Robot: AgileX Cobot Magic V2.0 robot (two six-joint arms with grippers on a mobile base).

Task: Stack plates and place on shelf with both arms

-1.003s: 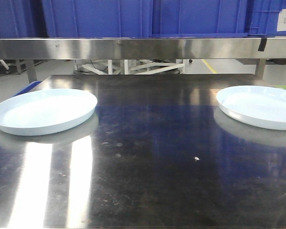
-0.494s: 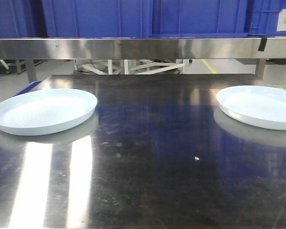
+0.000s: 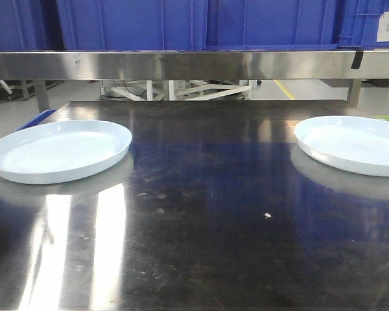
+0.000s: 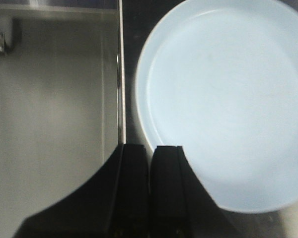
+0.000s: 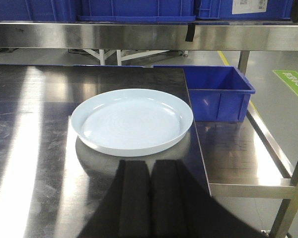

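Left plate and right plate sit well apart on the table, 1 per arm; my left end effector and right end effector are clenched, empty.

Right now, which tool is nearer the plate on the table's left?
Left. The left tool is at the left plate; the right tool faces the right plate, across the table.
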